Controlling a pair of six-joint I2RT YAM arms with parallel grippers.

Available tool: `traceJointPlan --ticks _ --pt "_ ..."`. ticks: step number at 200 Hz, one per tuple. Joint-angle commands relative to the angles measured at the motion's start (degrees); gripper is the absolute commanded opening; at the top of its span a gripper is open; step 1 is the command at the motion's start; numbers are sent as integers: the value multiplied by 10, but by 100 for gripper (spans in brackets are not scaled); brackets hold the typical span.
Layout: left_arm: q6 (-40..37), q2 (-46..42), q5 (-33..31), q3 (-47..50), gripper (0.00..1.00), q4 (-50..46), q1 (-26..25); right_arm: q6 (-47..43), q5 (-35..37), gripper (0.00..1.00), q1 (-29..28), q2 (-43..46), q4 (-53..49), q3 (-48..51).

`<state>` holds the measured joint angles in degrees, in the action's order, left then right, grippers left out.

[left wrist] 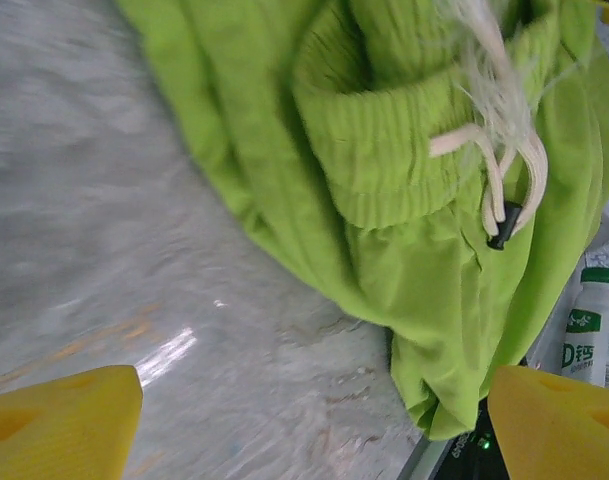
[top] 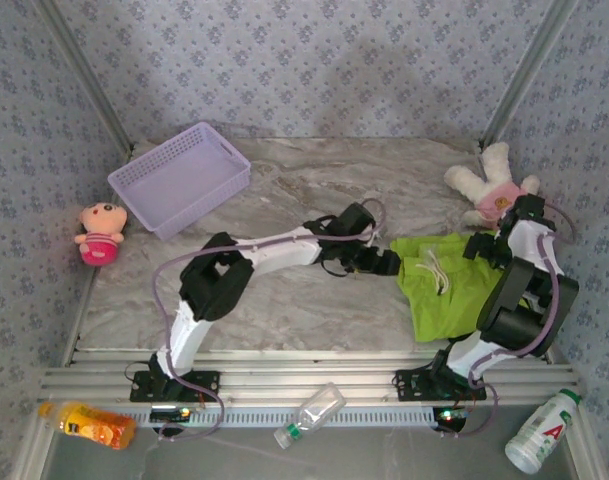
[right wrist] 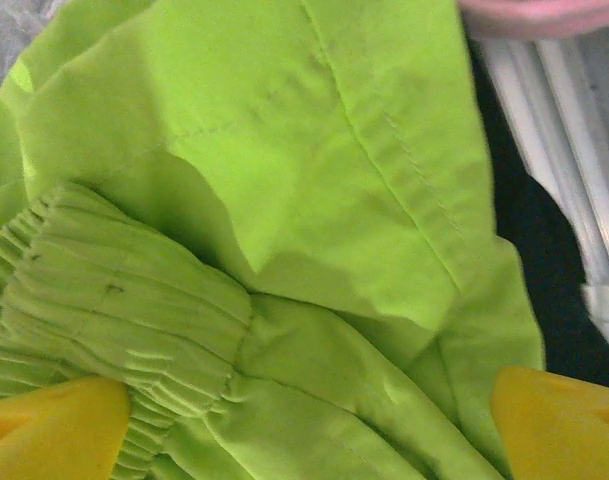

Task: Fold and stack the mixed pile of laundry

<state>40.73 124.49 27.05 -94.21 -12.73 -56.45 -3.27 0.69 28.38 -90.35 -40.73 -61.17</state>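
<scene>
Marbled table (top: 304,300) — lavender basket (top: 179,180) far left, lime-green garment (top: 424,295), plush toy (top: 484,185)

Matt, ribbed green garment (left wrist: 384,170); glossy table (left wrist: 134,230)

Soft, even light fills the top view. The surface (top: 284,290) is bright, with faint, diffuse shadows under the arms and a dimmer patch on the back wall. In the left wrist view the surface streaks with motion blur at upper left and carries a small white glare patch lower down. The drawstring (left wrist: 504,170) smears near the top edge. In the right wrist view the lime-green garment (right wrist: 314,150) looks saturated and slightly soft, with dark shadow in its folds. The yellow fingertips (left wrist: 54,425) of the left pincer (left wrist: 309,425) are out of focus.
</scene>
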Motion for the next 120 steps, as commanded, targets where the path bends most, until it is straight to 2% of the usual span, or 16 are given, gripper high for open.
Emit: traceJointPlan --ticks 1,14,54,71,78,91,105,120 --pt "27 39 12 -51 90 43 -13 3 -36 89 1 -33 24 -17" --pt "34 69 11 -84 89 37 -23 1 -51 80 2 -51 22 -28" --pt "40 158 -15 -202 86 -24 -46 -1 -63 37 5 -85 6 -47" --pt "49 189 -19 -239 82 -43 -51 0 -65 24 5 -86 2 -46" --pt "53 200 -19 -252 79 -48 -53 0 -64 22 5 -85 1 -44" --pt "61 218 -19 -276 69 -58 -55 -1 -65 12 5 -81 -1 -41" --pt "63 230 -17 -299 48 -66 -56 3 -71 0 6 -79 -14 -42" --pt "62 233 -17 -318 27 -76 -58 11 -62 0 10 -78 -35 -50"
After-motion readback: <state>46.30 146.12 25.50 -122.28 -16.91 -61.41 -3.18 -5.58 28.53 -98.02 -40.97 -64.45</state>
